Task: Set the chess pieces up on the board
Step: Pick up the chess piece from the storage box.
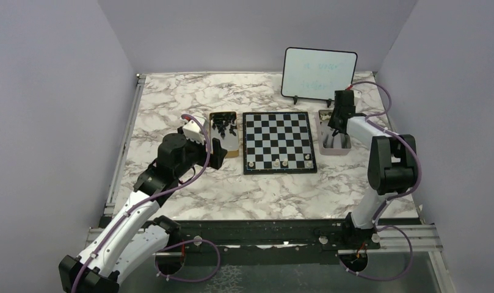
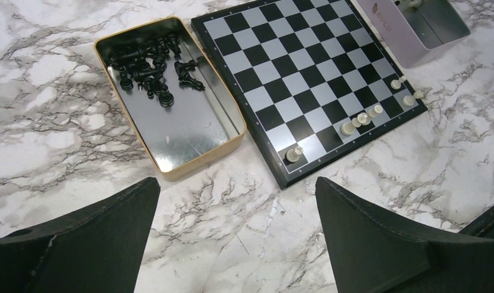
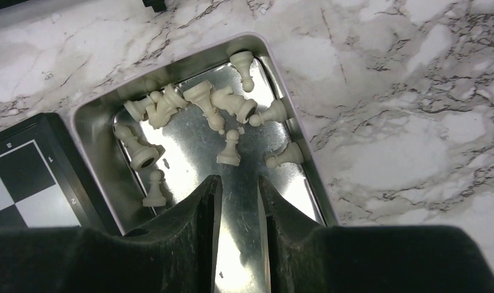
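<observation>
The board [image 1: 278, 141] lies flat in the middle of the desk [image 1: 189, 195]. Its edges run straight with the desk's edges. A few white chess pieces [image 2: 363, 119] stand on the board's row nearest the arms. One [image 2: 418, 93] sits right at the board's edge.

A gold tin [image 2: 171, 171] lies just to the left of the board, its long side running from near to far. Black chess pieces [image 2: 149, 67] are heaped at its far end, tipped over and pointing all ways.

A silver tray [image 3: 85, 122] lies just to the right of the board, also long from near to far. More white chess pieces [image 3: 201, 97] are in it. Most lie on their sides, pointing every which way.

The left gripper [image 2: 235, 189] hangs over the desk near the gold tin. Its fingers are wide apart and hold nothing.

The right gripper [image 3: 239, 181] is down over the silver tray. Its fingers have a small gap with nothing in it.

A whiteboard [image 1: 319, 73] stands at the back.
</observation>
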{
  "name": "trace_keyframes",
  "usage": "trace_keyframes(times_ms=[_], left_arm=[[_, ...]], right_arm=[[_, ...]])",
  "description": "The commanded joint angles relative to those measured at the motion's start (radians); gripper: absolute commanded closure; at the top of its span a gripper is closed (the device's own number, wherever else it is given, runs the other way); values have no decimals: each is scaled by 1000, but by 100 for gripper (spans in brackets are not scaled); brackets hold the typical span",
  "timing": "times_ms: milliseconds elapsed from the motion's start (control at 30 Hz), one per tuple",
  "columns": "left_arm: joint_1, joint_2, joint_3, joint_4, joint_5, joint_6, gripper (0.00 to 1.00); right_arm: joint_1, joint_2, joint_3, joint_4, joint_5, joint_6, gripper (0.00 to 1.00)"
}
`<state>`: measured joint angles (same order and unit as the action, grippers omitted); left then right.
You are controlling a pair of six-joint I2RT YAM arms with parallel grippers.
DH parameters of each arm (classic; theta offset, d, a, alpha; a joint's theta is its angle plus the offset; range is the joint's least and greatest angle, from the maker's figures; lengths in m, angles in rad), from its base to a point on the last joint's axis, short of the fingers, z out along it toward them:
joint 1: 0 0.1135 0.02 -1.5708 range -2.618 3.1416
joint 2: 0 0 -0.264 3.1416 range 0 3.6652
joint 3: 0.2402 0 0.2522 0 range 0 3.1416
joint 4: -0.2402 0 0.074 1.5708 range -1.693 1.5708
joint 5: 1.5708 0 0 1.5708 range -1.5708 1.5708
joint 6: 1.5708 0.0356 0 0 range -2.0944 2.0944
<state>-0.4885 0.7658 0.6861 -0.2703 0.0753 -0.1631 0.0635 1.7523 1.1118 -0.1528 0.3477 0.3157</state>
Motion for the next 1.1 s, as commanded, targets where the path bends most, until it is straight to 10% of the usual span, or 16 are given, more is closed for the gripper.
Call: trace_keyframes(times_ms=[0,1067], left_arm=[[-2,-22,-11,26,27,7,1],[-2,-19,-17,31,51,10,1]], right_arm=[[-5,58,54,32,-3,66,66],[-4,200,86,8,-9,79,77]])
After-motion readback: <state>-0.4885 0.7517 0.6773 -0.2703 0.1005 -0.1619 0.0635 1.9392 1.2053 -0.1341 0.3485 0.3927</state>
